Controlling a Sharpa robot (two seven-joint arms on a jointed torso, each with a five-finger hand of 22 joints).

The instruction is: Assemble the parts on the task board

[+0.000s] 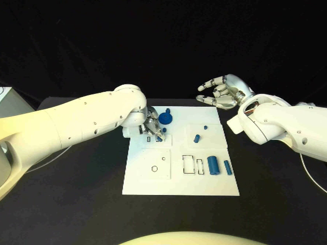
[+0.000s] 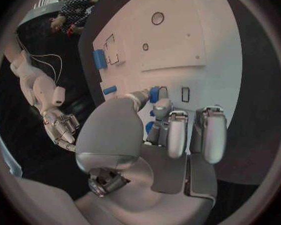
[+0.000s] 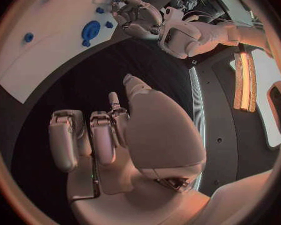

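The white task board (image 1: 182,176) lies mid-table. My left hand (image 1: 153,126) reaches over its far left corner and pinches a small blue part (image 2: 154,93) between thumb and a fingertip, right above the board beside a narrow slot (image 2: 185,94). A blue round disc (image 1: 167,120) sits just right of that hand. A tiny blue peg (image 1: 205,127) and an oblong blue piece (image 1: 197,137) lie further right. Two blue cylinders (image 1: 213,165) lie side by side near the board's right edge. My right hand (image 1: 224,92) hovers beyond the board's far right corner, fingers loosely bent, holding nothing.
A white box (image 1: 0,99) stands at the table's far left edge. Outlined recesses (image 1: 188,163) and an oval hole (image 1: 155,168) mark the board's near half. Bare black table surrounds the board on all sides.
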